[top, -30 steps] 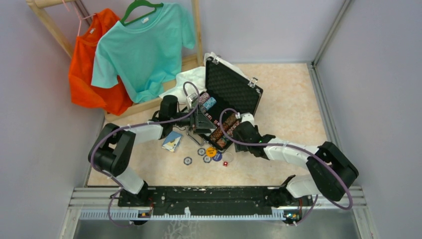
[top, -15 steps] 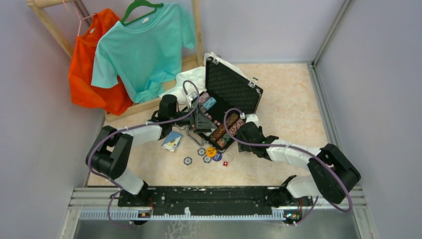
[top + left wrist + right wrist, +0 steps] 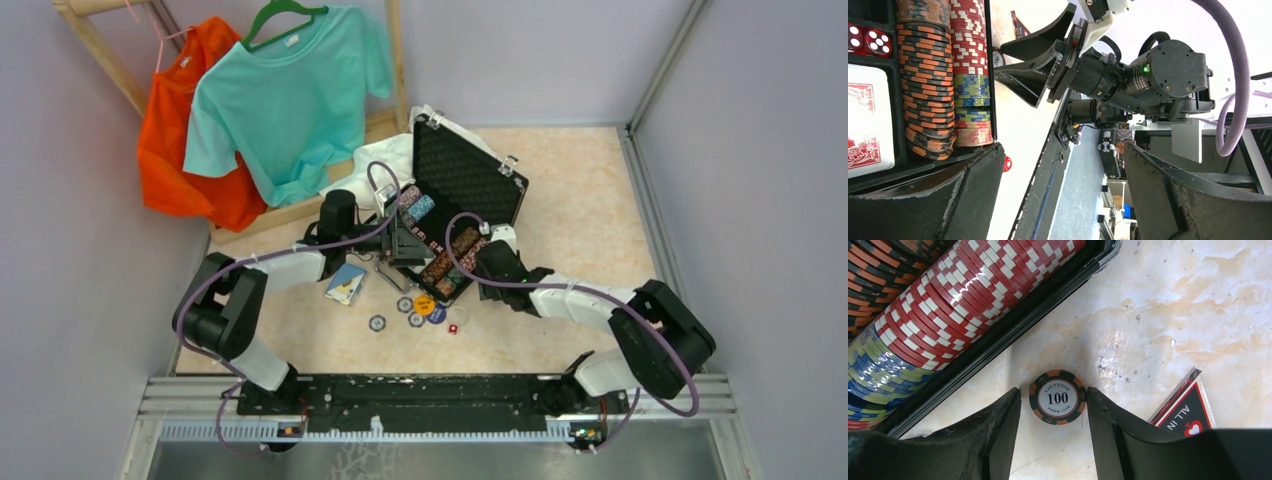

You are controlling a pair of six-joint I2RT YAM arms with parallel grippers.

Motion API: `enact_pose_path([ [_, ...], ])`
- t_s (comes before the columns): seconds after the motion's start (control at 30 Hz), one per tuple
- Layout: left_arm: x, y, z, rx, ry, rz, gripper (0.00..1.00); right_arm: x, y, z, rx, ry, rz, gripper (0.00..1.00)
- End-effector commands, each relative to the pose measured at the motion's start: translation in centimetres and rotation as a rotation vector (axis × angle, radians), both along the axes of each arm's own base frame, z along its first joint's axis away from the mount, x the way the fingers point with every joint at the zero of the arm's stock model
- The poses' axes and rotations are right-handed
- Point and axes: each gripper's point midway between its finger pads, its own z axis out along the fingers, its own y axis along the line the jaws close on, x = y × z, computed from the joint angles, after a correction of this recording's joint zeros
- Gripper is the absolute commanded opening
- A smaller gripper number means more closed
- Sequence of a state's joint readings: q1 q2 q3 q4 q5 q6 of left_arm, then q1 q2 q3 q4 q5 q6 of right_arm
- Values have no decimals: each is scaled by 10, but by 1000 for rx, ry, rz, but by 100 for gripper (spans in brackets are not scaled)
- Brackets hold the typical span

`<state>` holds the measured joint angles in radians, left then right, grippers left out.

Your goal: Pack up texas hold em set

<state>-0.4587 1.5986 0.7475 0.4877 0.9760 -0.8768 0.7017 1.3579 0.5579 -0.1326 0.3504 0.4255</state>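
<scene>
right gripper (image 3: pixel 1054 390): down at the table, fingers (image 3: pixel 998 430) narrowed to barely more than a chip's width; one pad at or against the rim, a sliver of table showing at the other; firm clamp not made out.
100 chip (image 3: pixel 1058 396): lay flat and face up squarely between those fingers, near their tips, on the table outside the case.
chip axis: round, so no long side to favour; flat on the surface, leaving only the thin rim for the pads.
case (image 3: pixel 1013 332): stood open, its near wall just beyond the fingertips and slanting across them; red chip row (image 3: pixel 973 295) packed edge-on right behind that wall.
all-in marker (image 3: pixel 1185 412): lay to the outer side of one finger, apart from the chip, likely clear of the pinch.
left gripper (image 3: pixel 1060 155): spread wide with nothing between, hanging over the case's corner by the orange chip row (image 3: pixel 928 85), red deck (image 3: pixel 868 120) and dice (image 3: pixel 868 40).
nearer arm: right, astride the chip; left well apart across the case.
loose pieces: blue deck (image 3: pixel 346 283), buttons (image 3: pixel 422 306) and red die (image 3: pixel 452 329) lay outside the case, between neither pair of fingers.
next move, judged: called for a pinch across the rim, a straight lift, then a short carry over the wall to a chip row; risk of the thin chip slipping or tipping.
</scene>
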Motion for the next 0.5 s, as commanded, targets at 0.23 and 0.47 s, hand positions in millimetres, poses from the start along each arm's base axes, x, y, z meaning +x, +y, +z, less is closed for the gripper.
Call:
enact_pose_path([
  [0.23, -3, 0, 9, -19, -46, -12, 93, -17, -6, -15, -17, 106, -22, 49],
  [0.47, -3, 0, 9, -24, -46, -12, 93, -21, -7, -12, -6, 109, -31, 43],
])
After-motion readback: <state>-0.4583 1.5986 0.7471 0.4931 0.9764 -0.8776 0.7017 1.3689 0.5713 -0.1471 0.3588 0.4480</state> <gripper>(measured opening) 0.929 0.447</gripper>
